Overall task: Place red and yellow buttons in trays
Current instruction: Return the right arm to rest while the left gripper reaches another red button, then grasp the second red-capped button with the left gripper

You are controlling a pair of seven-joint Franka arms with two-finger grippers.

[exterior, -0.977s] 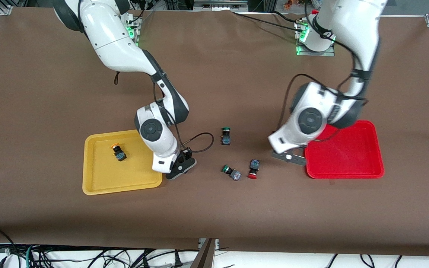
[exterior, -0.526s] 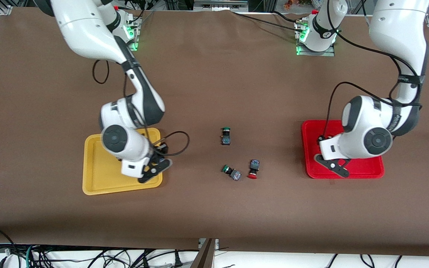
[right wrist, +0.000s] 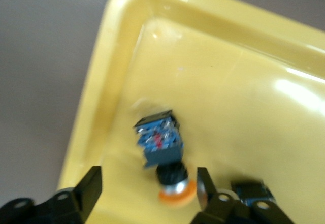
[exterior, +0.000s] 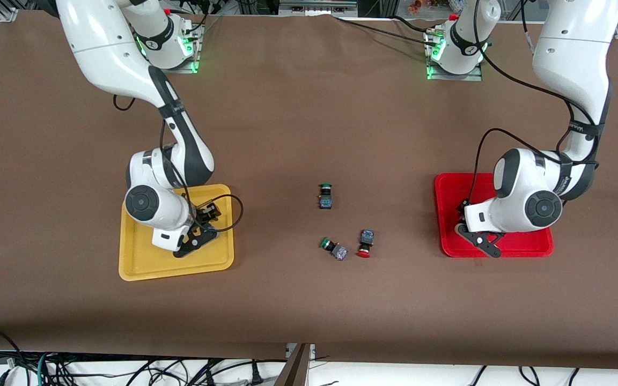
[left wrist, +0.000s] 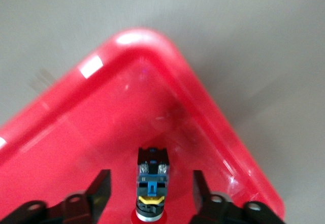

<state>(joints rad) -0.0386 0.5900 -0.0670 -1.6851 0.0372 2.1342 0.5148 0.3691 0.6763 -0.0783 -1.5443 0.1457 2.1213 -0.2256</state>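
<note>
My right gripper (exterior: 193,241) hangs open over the yellow tray (exterior: 142,268). In the right wrist view a yellow-orange capped button (right wrist: 163,155) lies on the yellow tray (right wrist: 238,97) between my open fingers (right wrist: 92,183), just released. The dark body of a second button (right wrist: 249,189) shows beside it. My left gripper (exterior: 480,241) hangs open over the red tray (exterior: 526,246). In the left wrist view a red-capped button (left wrist: 152,176) lies on the red tray (left wrist: 76,132) between my open fingers (left wrist: 101,186). Another red-capped button (exterior: 364,244) lies on the table mid-way between the trays.
Two green-capped buttons lie on the brown table: one (exterior: 325,195) farther from the front camera, one (exterior: 333,248) beside the loose red-capped button. Both arms hide the tray contents in the front view.
Both arms have swung outward from the table's middle. The right gripper moved from the yellow tray's edge to over it. The left gripper moved from beside the red tray to over it.
</note>
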